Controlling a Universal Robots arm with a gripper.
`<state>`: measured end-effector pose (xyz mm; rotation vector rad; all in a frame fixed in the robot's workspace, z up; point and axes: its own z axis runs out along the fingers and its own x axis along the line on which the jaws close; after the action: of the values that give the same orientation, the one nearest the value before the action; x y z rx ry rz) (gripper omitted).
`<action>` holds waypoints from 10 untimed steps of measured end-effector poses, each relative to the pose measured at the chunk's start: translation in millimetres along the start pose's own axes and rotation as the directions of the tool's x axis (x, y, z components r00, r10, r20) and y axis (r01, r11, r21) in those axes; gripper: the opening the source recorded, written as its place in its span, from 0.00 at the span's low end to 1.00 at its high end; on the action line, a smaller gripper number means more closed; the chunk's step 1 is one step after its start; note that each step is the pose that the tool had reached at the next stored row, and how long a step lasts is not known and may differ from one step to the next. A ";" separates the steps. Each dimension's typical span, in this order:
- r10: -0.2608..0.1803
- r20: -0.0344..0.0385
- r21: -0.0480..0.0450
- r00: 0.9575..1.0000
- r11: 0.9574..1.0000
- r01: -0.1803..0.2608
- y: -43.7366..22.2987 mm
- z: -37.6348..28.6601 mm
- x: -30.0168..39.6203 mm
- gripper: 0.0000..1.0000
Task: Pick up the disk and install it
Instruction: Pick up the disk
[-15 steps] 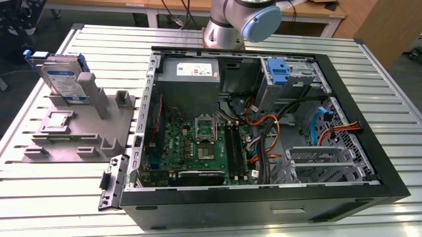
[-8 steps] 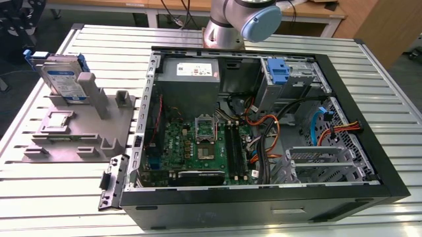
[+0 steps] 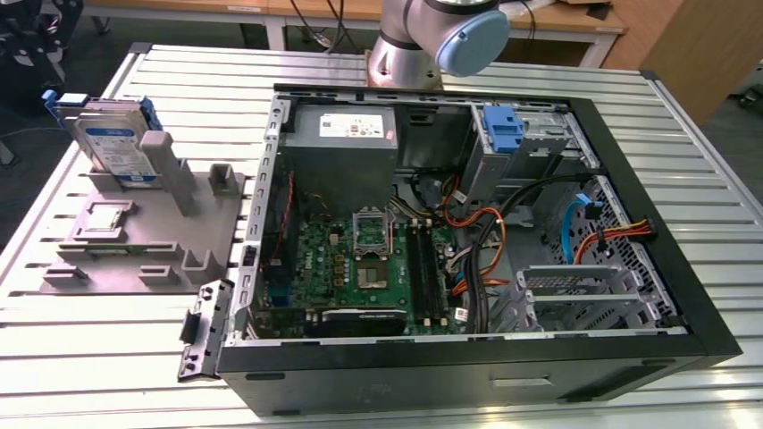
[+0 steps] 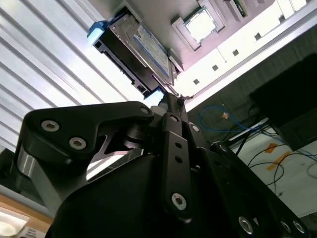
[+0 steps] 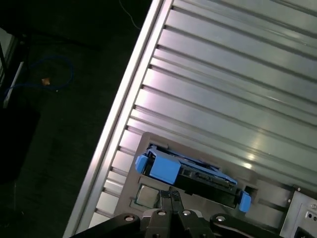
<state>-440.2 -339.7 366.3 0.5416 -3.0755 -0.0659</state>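
Disk: upright in grey stand on table, at the exterior view's left of open computer case; gripper closed, empty.

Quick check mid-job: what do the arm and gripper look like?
The arm is a silver-grey metal tube with a rounded light-blue joint cap. The gripper is matte black, built of angular plates and linkage bars fastened with round silver screws, in both wrist views.
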 end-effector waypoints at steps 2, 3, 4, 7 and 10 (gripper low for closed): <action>-0.025 -0.001 0.000 1.000 1.000 0.025 0.0 0.1 0.0 0.10; -0.034 -0.001 0.000 0.999 0.999 0.034 0.0 0.0 0.0 0.10; -0.038 -0.002 0.000 0.999 0.999 0.038 0.0 0.0 0.0 0.10; -0.040 -0.002 0.000 0.999 0.999 0.040 0.0 0.1 0.0 0.10; -0.040 -0.002 0.000 0.999 0.999 0.040 0.0 0.1 0.0 0.10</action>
<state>-440.2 -339.7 366.2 0.6033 -3.0632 -0.0653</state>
